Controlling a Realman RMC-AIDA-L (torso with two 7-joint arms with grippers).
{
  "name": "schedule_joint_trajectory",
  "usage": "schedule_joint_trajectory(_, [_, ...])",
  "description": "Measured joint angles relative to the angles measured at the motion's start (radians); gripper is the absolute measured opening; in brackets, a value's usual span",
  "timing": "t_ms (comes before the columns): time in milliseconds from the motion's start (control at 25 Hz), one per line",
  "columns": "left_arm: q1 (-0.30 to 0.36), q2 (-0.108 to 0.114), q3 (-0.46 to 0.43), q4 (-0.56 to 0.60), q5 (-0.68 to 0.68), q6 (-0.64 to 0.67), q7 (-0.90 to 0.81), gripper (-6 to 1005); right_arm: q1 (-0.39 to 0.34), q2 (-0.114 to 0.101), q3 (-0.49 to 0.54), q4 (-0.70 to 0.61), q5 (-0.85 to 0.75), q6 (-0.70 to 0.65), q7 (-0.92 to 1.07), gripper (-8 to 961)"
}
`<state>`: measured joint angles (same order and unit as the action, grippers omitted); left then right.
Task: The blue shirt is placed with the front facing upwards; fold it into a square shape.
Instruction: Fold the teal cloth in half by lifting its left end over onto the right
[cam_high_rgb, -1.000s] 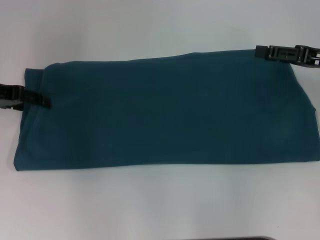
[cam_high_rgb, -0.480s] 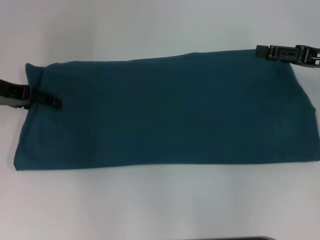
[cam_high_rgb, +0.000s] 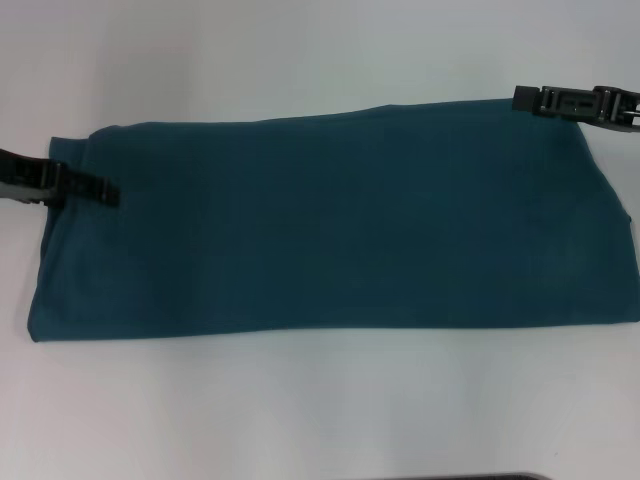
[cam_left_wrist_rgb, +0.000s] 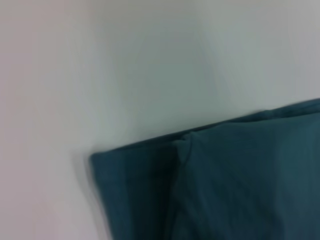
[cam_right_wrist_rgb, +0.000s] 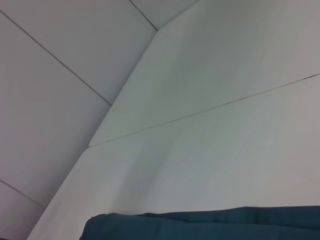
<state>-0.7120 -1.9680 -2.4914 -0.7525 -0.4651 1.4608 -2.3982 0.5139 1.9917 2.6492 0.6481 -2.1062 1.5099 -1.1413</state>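
The blue shirt lies on the white table as a long flat band running left to right, with only plain cloth showing. My left gripper reaches in low from the left, over the band's left end near its far edge. At the far right corner of the band sits my right gripper, right at the cloth's edge. The left wrist view shows a folded corner of the blue shirt with a layered edge. Only a strip of the blue shirt shows in the right wrist view.
White table surface surrounds the shirt on the far and near sides. A dark edge shows at the table's near rim. Table seams and the table's far edge show in the right wrist view.
My left gripper has moved rightward onto the shirt's left end, then slightly toward the far edge. The far left corner of the cloth now lies flatter. The right gripper has stayed put.
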Motion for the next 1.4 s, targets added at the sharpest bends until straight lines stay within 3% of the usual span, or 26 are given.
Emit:
schedule_joint_trajectory(600, [0.020,0.010,-0.002,-0.017,0.052,-0.044,-0.028,900,0.002,0.000,0.001,-0.002,0.001,-0.004,0.000,717])
schedule_joint_trajectory(1400, [0.002,0.001,0.011,0.007,0.072,-0.046,-0.036,898,0.003,0.001,0.005,0.001,0.002,-0.003,0.000,717])
